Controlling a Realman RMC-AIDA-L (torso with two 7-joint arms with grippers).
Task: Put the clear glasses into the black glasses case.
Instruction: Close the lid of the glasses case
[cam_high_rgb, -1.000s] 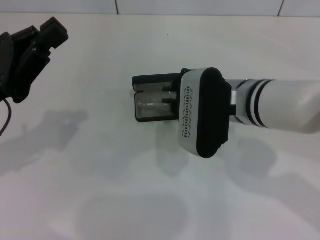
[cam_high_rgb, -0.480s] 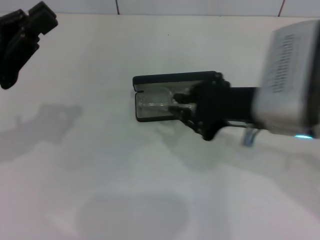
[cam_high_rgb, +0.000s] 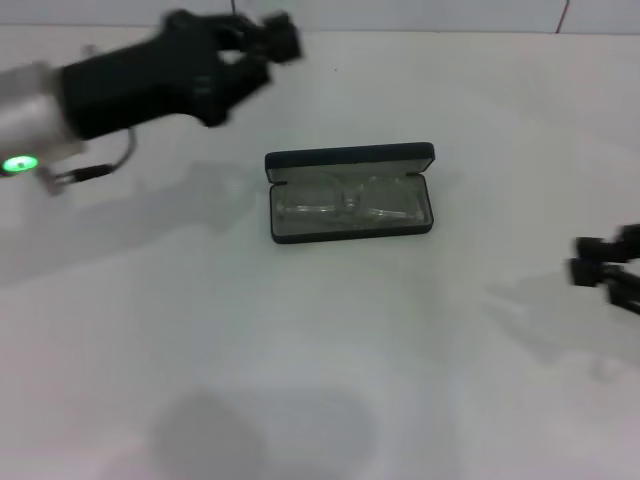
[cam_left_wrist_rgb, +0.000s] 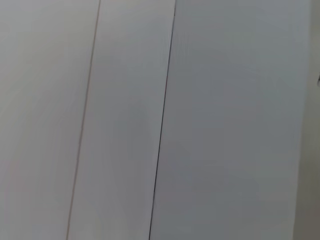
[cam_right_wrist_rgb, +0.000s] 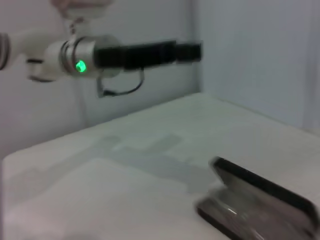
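From the head view, the task looks all but done as far as placing goes. The black glasses case (cam_high_rgb: 350, 193) lies open near the middle of the white table (cam_high_rgb: 300, 380), its lid standing up along the twelve o'clock edge. The clear glasses (cam_high_rgb: 345, 205) lie inside the grey-lined tray, folded and lengthwise, with nothing poking over the rim. What may be left is closing the lid, though the task sentence asks only for putting them in. The left gripper (cam_high_rgb: 270, 35) hangs above the table at about eleven o'clock from the case, well apart from it; whether its fingers are parted or closed cannot be told, and it carries nothing visible. The right gripper (cam_high_rgb: 600, 268) sits at roughly four o'clock from the case, near the picture's edge, well clear of it; its finger state cannot be told either.

The left wrist view shows only pale wall panels with thin seams; no case, no glasses, no fingers.

The right wrist view shows the case (cam_right_wrist_rgb: 260, 207) open on the table, lid raised, with a faint glint of the glasses (cam_right_wrist_rgb: 240, 217) in the tray. Beyond it the left gripper (cam_right_wrist_rgb: 192, 51) reaches out horizontally above the table, well apart from the case.
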